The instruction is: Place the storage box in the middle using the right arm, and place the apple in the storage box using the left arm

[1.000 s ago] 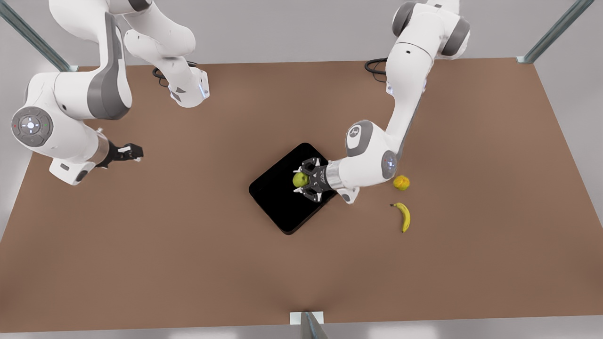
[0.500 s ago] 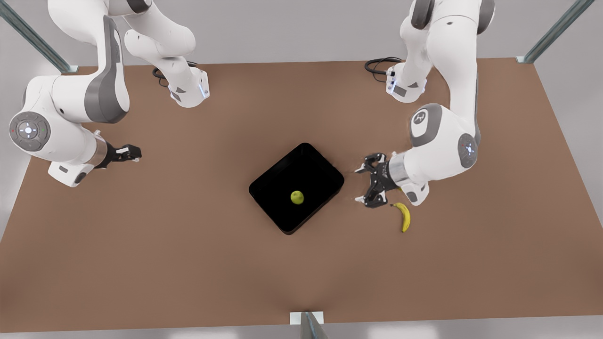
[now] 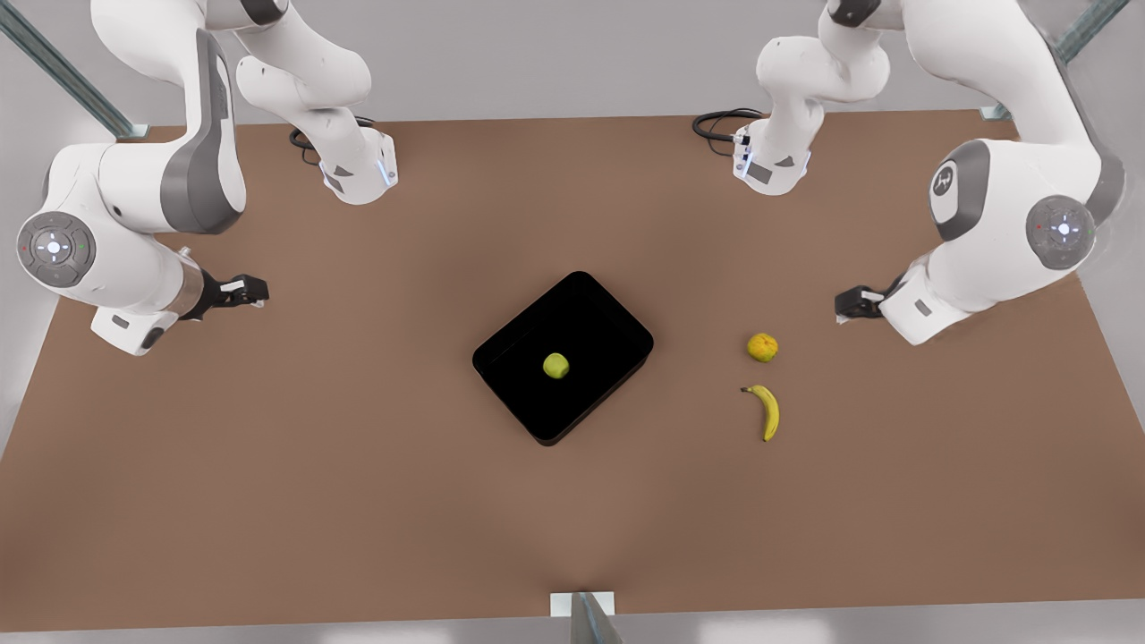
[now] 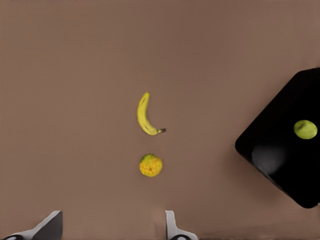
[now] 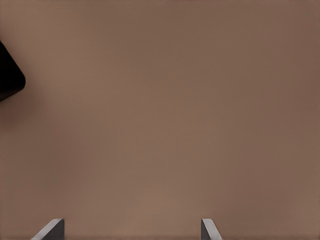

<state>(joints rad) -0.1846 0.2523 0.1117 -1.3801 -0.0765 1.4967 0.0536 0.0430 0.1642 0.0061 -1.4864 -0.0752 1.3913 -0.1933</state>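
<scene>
The black storage box [image 3: 608,322] lies at an angle in the middle of the brown table. The yellow-green apple [image 3: 555,365] rests inside it, free of both grippers. My left gripper [image 3: 845,306] hovers at the front view's right, far from the box, open and empty. The left wrist view shows its fingertips [image 4: 172,227] spread wide, with the box [image 4: 280,155] and the apple [image 4: 305,129] off to one side. My right gripper [image 3: 255,291] waits at the front view's left, open with nothing in it. A corner of the box [image 5: 9,75] shows in the right wrist view.
An orange fruit [image 3: 762,347] and a yellow banana [image 3: 767,411] lie on the table between the box and the left gripper; both also appear in the left wrist view, orange [image 4: 150,165] and banana [image 4: 144,115]. Arm bases stand at the table's far edge.
The left gripper let go of the apple over the box and pulled back to the front view's right. The apple dropped into the box and rolled a little. The right arm stayed put.
</scene>
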